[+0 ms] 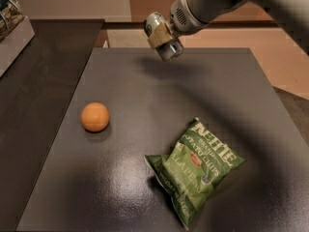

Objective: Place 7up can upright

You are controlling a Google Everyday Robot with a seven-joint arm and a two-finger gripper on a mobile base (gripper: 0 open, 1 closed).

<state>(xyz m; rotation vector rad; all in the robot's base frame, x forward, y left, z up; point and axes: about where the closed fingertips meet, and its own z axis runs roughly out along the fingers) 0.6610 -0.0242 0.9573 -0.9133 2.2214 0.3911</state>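
Observation:
My gripper (161, 35) hangs above the far middle of the dark table (145, 91), shut on the 7up can (170, 50). The can is silvery with shiny metal ends. It is held tilted in the air, one end up-left and the other down-right, clear of the table top. Tan finger pads (158, 36) cross its middle and hide its label. My arm reaches in from the upper right.
An orange ball (94, 116) lies on the table's left side. A green chip bag (195, 168) lies at the front right. A darker counter (34, 81) runs along the left, with a box (12, 23) at its far end.

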